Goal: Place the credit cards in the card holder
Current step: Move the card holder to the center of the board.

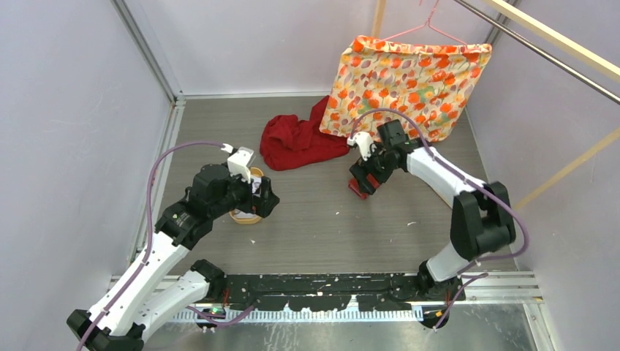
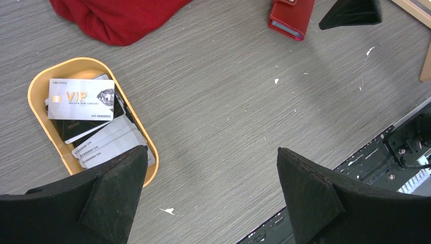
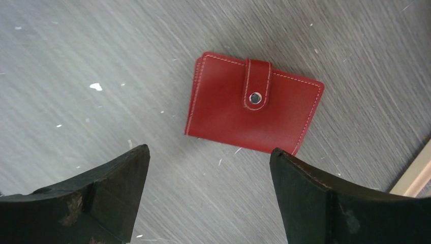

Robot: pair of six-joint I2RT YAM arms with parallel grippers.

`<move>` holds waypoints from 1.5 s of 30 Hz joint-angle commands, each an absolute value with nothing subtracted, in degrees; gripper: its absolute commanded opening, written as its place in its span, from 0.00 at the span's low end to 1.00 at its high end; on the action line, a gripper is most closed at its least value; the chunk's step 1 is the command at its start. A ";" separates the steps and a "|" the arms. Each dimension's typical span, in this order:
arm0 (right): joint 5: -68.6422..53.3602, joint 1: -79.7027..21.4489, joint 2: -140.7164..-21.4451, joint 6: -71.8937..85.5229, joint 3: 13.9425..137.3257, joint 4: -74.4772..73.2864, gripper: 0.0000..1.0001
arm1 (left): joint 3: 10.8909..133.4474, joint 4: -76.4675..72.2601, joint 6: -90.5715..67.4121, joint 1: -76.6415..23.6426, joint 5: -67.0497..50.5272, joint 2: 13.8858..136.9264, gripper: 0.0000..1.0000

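Observation:
Several credit cards (image 2: 81, 99), whitish and dark, lie stacked in a tan oval tray (image 2: 35, 96), with a whitish "VIP" card on top. My left gripper (image 2: 212, 152) is open and empty, above the table just right of the tray; it also shows in the top view (image 1: 265, 199). The card holder (image 3: 254, 104), a small red wallet, lies flat with its snap tab fastened. It also shows in the left wrist view (image 2: 290, 15). My right gripper (image 3: 208, 150) is open and empty, hovering just short of the wallet, and in the top view (image 1: 365, 179) it hides most of it.
A crumpled red cloth (image 1: 300, 140) lies behind the tray and wallet. A flowered orange fabric (image 1: 409, 84) hangs on a hanger at the back right. Wooden rack bars (image 1: 570, 168) cross the right side. Walls close in the left, back and right.

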State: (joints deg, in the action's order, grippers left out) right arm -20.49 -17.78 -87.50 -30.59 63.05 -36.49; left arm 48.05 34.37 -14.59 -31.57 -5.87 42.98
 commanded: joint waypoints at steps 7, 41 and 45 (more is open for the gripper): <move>-10.44 -18.43 -99.64 -21.21 70.27 -31.62 0.75 | 48.34 33.84 -14.81 -30.44 -5.18 43.14 1.00; -43.87 -27.73 -89.20 -26.63 58.74 -50.26 0.70 | 42.14 25.20 -30.14 -30.23 -15.89 40.95 0.95; -41.01 -27.65 -86.67 -32.19 60.30 -53.12 0.74 | 34.42 16.00 -42.97 -30.51 -20.57 41.04 0.79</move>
State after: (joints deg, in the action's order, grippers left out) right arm -39.72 -28.91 -89.60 -24.40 58.76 -49.45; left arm 39.46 26.24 -29.34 -30.50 -14.11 41.06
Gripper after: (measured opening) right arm 0.730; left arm 0.838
